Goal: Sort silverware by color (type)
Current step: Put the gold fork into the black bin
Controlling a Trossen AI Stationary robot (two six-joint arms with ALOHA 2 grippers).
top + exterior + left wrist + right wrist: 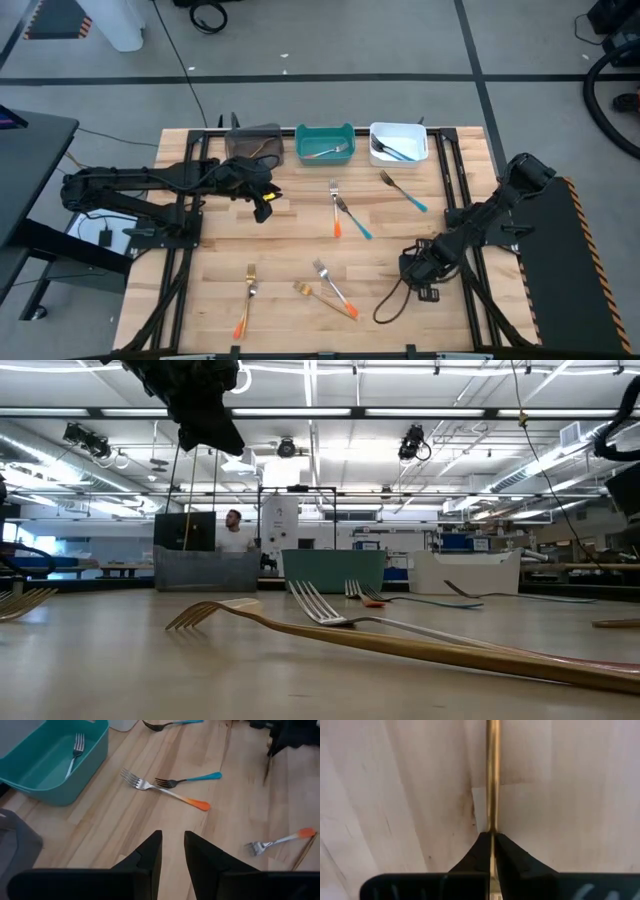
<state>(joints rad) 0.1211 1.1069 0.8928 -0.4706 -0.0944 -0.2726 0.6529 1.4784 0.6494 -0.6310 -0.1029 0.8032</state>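
Observation:
My right gripper hovers over the table's right side, shut on a gold fork. My left gripper is open and holds nothing; it hangs above the wood just in front of the grey bin. Past its fingers an orange-handled fork and a blue-handled fork lie close together on the table. Flat on the table near its near edge are two more gold forks and two orange-handled forks. Another blue-handled fork lies in front of the white bin. My right gripper pinches the gold fork's slim shaft between its two fingers. The shaft runs straight on from the fingertips, in line with them. In the left wrist view the fork shows as a thin line hanging below the gripper; whether its end touches the table, I cannot tell.
Three bins stand in a row along the far edge: the grey bin with a gold fork inside, a teal bin with a silver fork, and a white bin with blue-handled forks. A dark cable loops on the table by the right gripper.

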